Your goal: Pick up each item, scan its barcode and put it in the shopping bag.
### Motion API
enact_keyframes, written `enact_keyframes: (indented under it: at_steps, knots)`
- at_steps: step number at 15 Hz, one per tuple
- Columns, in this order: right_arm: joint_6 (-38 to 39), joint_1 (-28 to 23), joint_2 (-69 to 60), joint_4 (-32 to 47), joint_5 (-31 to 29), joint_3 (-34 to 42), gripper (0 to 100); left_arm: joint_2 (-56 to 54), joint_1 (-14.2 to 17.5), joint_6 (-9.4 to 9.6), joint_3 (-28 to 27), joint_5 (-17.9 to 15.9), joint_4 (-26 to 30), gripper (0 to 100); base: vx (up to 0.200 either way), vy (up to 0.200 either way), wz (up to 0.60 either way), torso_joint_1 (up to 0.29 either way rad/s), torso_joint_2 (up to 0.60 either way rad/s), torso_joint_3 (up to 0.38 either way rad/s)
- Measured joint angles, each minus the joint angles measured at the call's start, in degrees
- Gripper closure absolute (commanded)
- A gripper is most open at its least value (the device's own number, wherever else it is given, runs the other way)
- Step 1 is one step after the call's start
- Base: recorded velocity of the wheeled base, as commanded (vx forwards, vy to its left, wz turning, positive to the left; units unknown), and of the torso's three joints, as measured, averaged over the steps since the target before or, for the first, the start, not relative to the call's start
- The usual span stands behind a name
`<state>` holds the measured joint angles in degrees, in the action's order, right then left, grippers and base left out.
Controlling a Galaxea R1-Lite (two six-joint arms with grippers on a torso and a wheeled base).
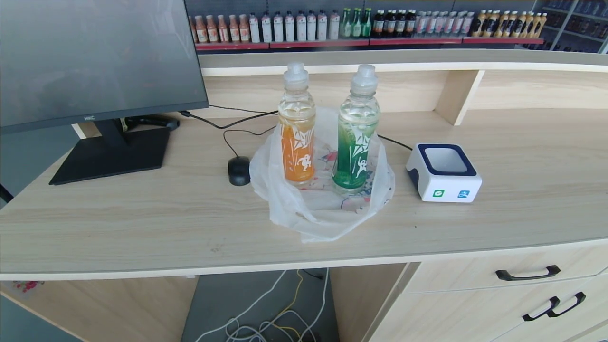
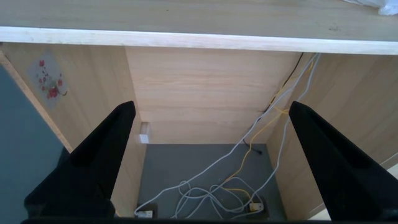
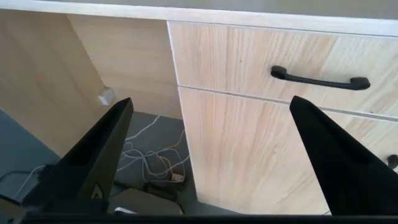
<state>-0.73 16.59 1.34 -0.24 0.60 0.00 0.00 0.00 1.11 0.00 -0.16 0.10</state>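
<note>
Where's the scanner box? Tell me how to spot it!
Look at the long wooden counter. Right of the white shopping bag holding the orange bottle and green bottle sits the scanner. It is the only small white box, with a dark blue rim around its top window.

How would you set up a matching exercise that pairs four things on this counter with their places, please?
Things:
1. orange bottle
2. green bottle
3. scanner
4. mouse

Places:
A. on the counter, right of the bag
B. standing on the bag, right side
C. on the counter, left of the bag
D. standing on the bag, left side

Pairs: 1-D, 2-B, 3-A, 4-C
</note>
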Motion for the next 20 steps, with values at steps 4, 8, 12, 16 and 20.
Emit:
enact_keyframes:
  at_steps: [4, 8, 12, 16, 20]
  knots:
    - [-0.2, -10.0, 3.3, 0.1, -0.4, 0.0, 0, 0.0, 0.0, -0.71, 0.0, 0.0, 0.0, 0, 0.0, 0.0, 0.0, 0.0, 0.0, 0.0]
    - [-1.0, -16.7, 0.0, 0.1, -0.5, 0.0, 0, 0.0, 0.0, -0.79, 0.0, 0.0, 0.0, 0, 0.0, 0.0, 0.0, 0.0, 0.0, 0.0]
    - [0.5, -17.3, -1.3, 0.1, -0.4, -0.1, 0, 0.0, 0.0, -0.93, 0.0, 0.0, 0.0, 0, -0.1, 0.0, 0.0, 0.002, 0.0, -0.001]
    - [0.5, -17.3, -1.4, 0.1, -0.4, -0.1, 0, 0.0, 0.0, -0.9, 0.0, 0.0, 0.0, 0, -0.05, 0.0, 0.0, 0.001, 0.0, 0.001]
    - [0.5, -17.2, -1.4, 0.1, -0.4, -0.1, 0, 0.0, 0.0, -1.29, 0.0, 0.0, 0.0, 0, 0.0, -0.05, 0.0, 0.004, 0.0, -0.001]
